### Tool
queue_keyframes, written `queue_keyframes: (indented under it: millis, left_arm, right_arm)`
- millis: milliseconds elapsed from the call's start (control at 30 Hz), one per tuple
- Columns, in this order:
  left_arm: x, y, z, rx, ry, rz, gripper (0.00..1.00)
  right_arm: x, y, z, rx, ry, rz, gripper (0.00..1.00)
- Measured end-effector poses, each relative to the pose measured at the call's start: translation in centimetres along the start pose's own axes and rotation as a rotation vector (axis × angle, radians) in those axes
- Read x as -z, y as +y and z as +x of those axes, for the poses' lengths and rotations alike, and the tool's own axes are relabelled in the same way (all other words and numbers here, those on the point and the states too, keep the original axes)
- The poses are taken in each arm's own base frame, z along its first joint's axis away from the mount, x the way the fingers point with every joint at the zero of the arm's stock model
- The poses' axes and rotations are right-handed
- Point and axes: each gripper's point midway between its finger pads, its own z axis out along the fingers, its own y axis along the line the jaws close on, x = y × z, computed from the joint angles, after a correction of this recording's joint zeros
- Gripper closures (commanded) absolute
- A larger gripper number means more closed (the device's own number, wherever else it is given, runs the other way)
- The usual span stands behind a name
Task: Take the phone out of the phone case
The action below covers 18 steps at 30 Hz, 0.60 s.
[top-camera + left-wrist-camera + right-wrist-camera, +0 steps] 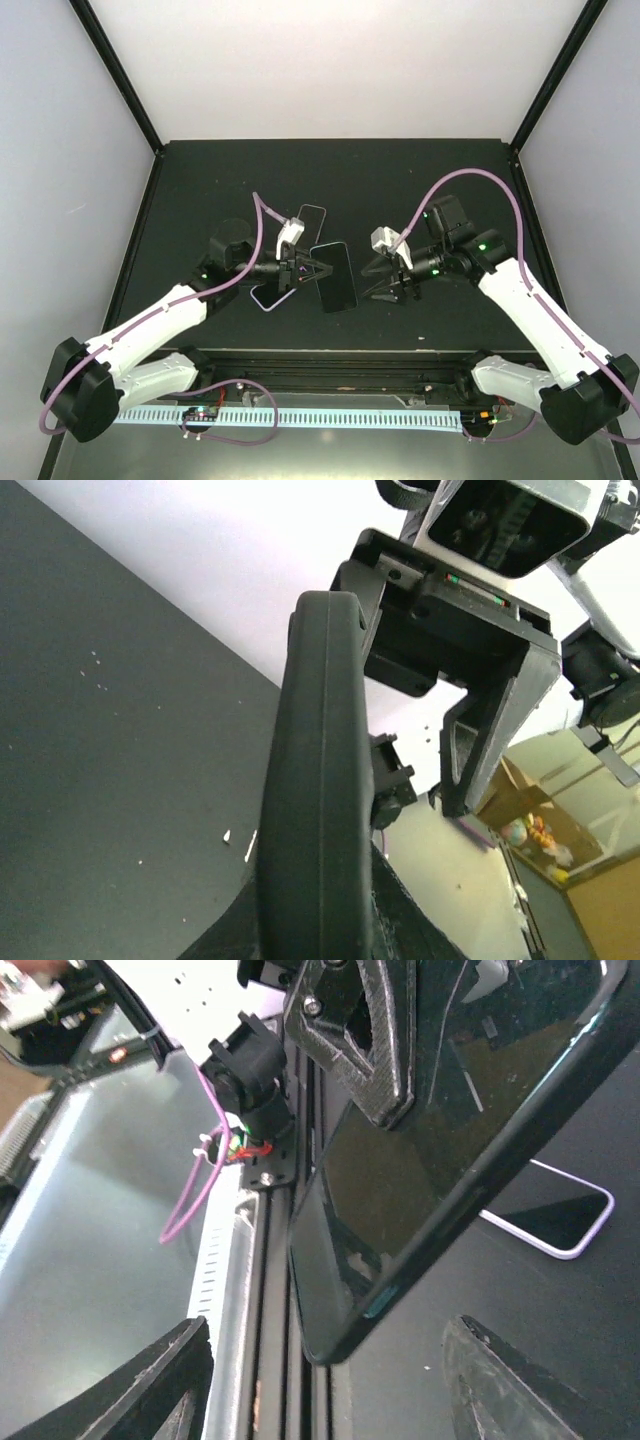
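A black phone in its black case [337,278] is held on edge above the table's middle. My left gripper [305,268] is shut on its left side. In the left wrist view the case's thick dark edge [315,780] fills the centre between my fingers. In the right wrist view its glossy screen [440,1150] and a teal side button show, with a left finger [370,1040] pressed on it. My right gripper [392,282] is open just right of the phone, not touching; its fingertips [190,1380] stop just short of the phone's lower corner.
A lavender-rimmed phone [266,298] lies flat on the mat under my left gripper and shows in the right wrist view [560,1222]. Another light-rimmed phone [312,217] lies further back. A black rail [340,362] runs along the table's front edge.
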Motion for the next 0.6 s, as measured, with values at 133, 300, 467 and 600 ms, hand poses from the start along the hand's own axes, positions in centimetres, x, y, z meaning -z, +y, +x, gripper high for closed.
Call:
queue_keyframes:
  millis: [133, 300, 467, 600]
  left_arm:
    - [0.3, 0.0, 0.6, -0.004, 0.029, 0.016, 0.98]
    - [0.6, -0.7, 0.5, -0.023, 0.031, 0.043, 0.98]
    - [0.8, -1.1, 0.6, -0.029, 0.042, 0.065, 0.98]
    - [0.9, -1.1, 0.5, -0.029, 0.039, 0.065, 0.98]
  right_arm:
    - [-0.1, 0.0, 0.9, 0.051, 0.075, 0.028, 0.36]
    - [-1.4, -0.1, 1.6, 0.072, 0.152, 0.007, 0.34]
    - [-1.6, 0.1, 2.0, 0.095, 0.181, 0.003, 0.34]
    - [-1.5, 0.3, 2.1, 0.112, 0.165, 0.01, 0.34]
